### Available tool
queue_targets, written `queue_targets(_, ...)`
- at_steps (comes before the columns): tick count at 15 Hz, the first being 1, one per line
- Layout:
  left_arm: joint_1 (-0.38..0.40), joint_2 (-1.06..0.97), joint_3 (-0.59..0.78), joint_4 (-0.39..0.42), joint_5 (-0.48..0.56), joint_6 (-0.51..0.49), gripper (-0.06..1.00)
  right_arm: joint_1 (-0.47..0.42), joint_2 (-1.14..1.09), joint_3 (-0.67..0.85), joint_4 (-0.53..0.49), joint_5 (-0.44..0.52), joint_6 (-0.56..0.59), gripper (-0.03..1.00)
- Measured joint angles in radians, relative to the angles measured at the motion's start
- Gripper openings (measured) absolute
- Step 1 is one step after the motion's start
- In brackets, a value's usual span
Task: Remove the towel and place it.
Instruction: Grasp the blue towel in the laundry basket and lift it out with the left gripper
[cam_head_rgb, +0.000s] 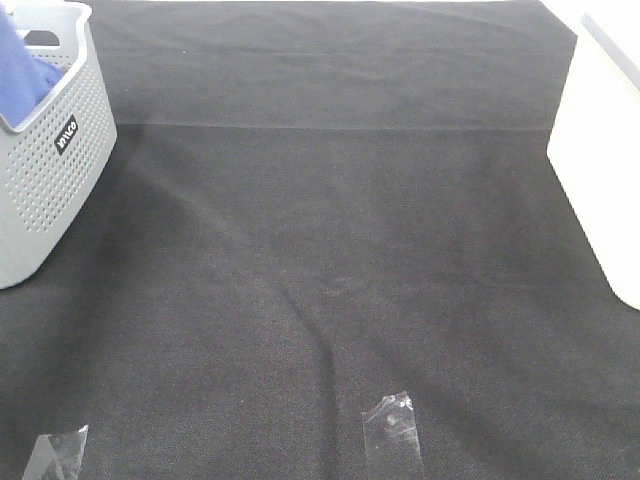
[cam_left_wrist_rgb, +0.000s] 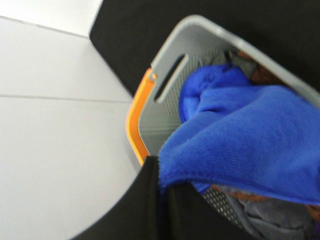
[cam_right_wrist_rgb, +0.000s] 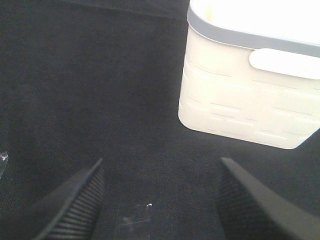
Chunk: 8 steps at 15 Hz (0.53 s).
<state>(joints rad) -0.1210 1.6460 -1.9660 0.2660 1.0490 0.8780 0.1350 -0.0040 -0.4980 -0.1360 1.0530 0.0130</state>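
Towel (cam_left_wrist_rgb: 250, 140) partly in grey basket (cam_head_rgb: 60, 190)

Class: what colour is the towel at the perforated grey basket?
The towel is bright royal blue, clearest in the left wrist view.

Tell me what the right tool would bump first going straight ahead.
Probably the black cloth: the open right tool points at a bare patch, with the cream basket off to one side.

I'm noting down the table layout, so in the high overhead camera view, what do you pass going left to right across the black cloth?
Grey basket with the towel rising out of it → clear tape strip → white bin.
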Motion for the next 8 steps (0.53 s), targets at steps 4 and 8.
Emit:
queue_targets(4,-0.176,-0.083,0.0,0.159,-0.06,-0.098,0.0,0.0,0.0,0.0,0.0,0.0,0.0,0.65)
queue_targets(8,-0.344,-0.106,-0.012,0.292,-0.096,-0.219,0.0,0.0,0.0,0.0,0.0,0.0,0.0,0.65)
